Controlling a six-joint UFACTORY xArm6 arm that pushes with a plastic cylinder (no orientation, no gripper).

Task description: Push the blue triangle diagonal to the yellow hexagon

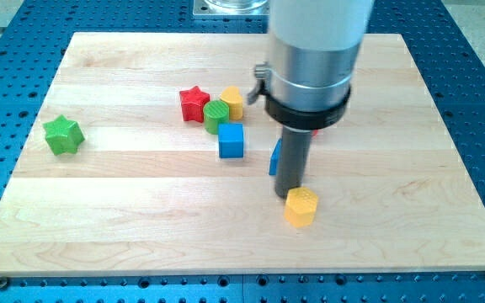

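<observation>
The blue triangle (274, 158) sits mostly hidden behind the rod, up and left of the yellow hexagon (301, 207). It looks light, stiff and slippery on the table (125, 219); push a flat face. My tip (289, 195), no claw, holds nothing and touches the hexagon's upper-left.

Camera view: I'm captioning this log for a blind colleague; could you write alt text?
My tip touches the upper-left side of the yellow hexagon; the blue triangle peeks out left of the rod. A blue cube, green cylinder, red star and yellow block cluster upper-left; a green star sits far left.
</observation>
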